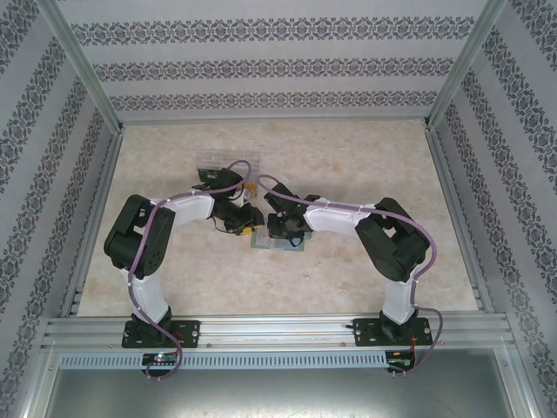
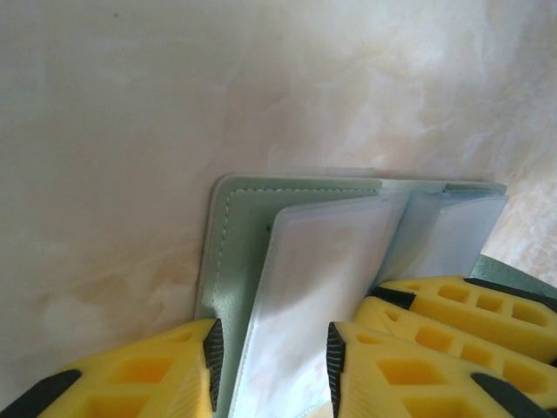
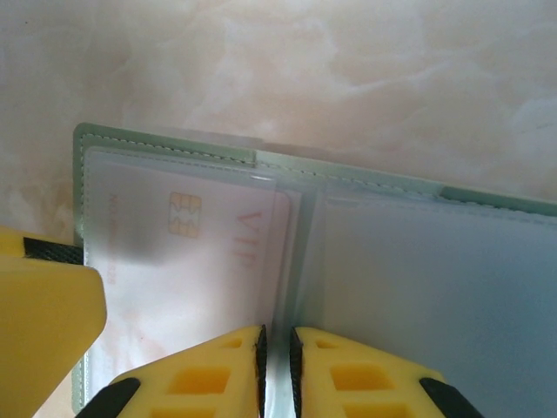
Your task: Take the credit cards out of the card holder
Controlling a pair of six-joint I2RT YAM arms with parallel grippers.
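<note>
The sage-green card holder (image 3: 165, 144) lies open on the marble table, showing its clear inner sleeves. A whitish credit card (image 3: 191, 252) with a gold chip and pale red lettering sits in the left sleeve. My right gripper (image 3: 277, 366) is pinched shut on the thin sleeve edge at the holder's centre fold. In the left wrist view the card holder (image 2: 231, 252) lies under my left gripper (image 2: 272, 361). Its jaws stand apart, with a flat whitish sleeve leaf (image 2: 313, 261) lying between them. From above, both grippers meet over the card holder (image 1: 291, 248).
A clear plastic tray (image 1: 213, 164) stands just behind the left gripper. The right gripper's yellow fingers (image 2: 452, 313) show beside the left jaws. Patterned walls and metal posts ring the table, with bare marble on all sides.
</note>
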